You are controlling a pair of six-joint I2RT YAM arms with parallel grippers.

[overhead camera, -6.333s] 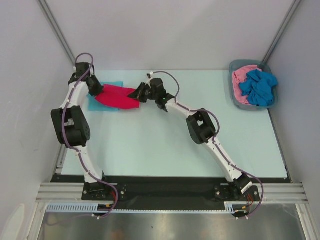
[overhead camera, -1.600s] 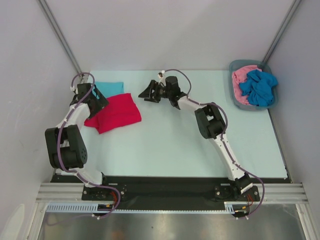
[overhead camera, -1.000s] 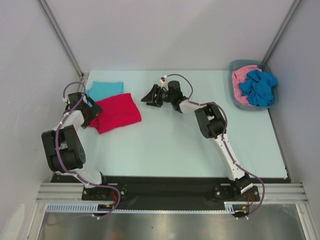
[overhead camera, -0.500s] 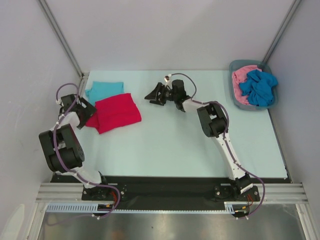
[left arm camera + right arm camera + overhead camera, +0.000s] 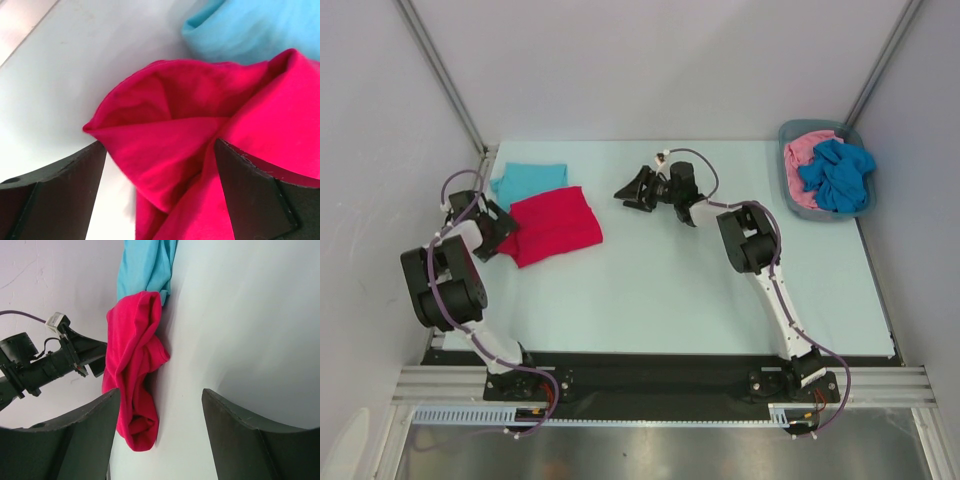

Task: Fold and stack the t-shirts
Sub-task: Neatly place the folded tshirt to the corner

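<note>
A bright red t-shirt [image 5: 556, 226] lies folded at the table's left, its upper edge overlapping a folded light teal t-shirt [image 5: 528, 180]. My left gripper [image 5: 496, 229] is at the red shirt's left edge. In the left wrist view it [image 5: 160, 146] stands open with the red t-shirt's [image 5: 190, 135] bunched corner between its wide jaws, and the teal t-shirt [image 5: 250, 30] lies beyond. My right gripper [image 5: 636, 188] stands open, clear of the shirts to their right. In its own view it [image 5: 161, 395] is over bare table, facing the red t-shirt [image 5: 136, 375].
A grey bin [image 5: 790, 190] at the back right corner holds a crumpled pink t-shirt [image 5: 801, 155] and a deeper blue one [image 5: 837, 172]. The pale table [image 5: 670, 280] is walled at the left, back and right. The left arm's gripper [image 5: 85, 352] shows in the right wrist view.
The red shirt, earlier held between both grippers over the teal one, now lies released lower on the table. The right gripper has drawn back to the right; the left gripper swung left, then edged back.
</note>
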